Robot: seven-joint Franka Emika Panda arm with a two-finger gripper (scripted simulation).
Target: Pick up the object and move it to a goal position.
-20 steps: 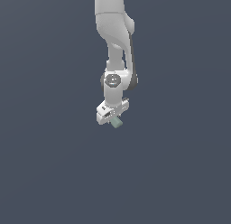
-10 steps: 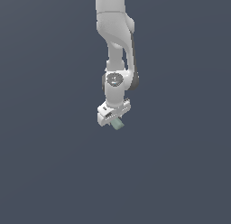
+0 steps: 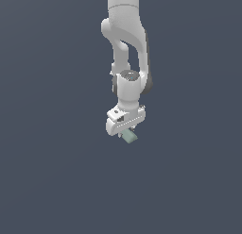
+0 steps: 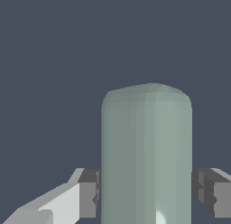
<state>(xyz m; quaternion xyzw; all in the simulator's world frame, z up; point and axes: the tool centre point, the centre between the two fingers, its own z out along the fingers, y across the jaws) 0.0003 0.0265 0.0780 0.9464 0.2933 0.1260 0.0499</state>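
Exterior view: flat slate-grey backdrop, no goal marker visible. White arm [image 3: 126, 49] hangs vertical; gripper [image 3: 126, 132] points down, object [image 3: 129, 136] poking out beneath it, pale grey-green

Wrist view: same grey field. Object [image 4: 146, 155] fills gap between dark fingertips [image 4: 89, 191], both pads flush against its sides – pinched firm. Judgement: carry phase; keep squeeze steady, move smoothly, avoid wrist twist so block doesn't slip

Slightly glossy block [image 4: 146, 160]; smooth plastic-looking white gripper [image 3: 126, 132].
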